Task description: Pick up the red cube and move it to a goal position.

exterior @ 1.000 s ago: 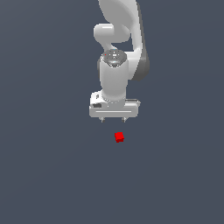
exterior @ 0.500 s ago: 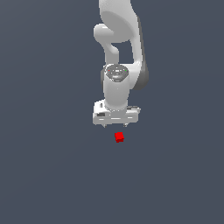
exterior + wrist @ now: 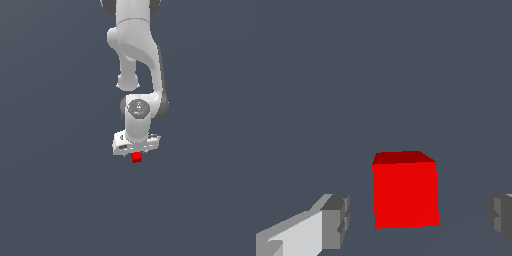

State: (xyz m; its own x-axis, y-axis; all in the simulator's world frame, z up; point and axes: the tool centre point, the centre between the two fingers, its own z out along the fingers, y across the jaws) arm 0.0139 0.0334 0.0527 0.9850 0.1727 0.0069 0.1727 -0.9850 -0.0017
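Note:
The red cube lies on the flat grey floor, partly covered by the white gripper in the exterior view. The gripper has come down right over it. In the wrist view the red cube sits between the two fingers, with a gap on each side. The jaws stand open wide and touch nothing. The gripper is empty.
The white arm rises from the gripper toward the top of the exterior view. A plain grey floor lies all around.
The gripper has dropped from well above the cube down onto it, and the hand has turned a little. The cube has not moved.

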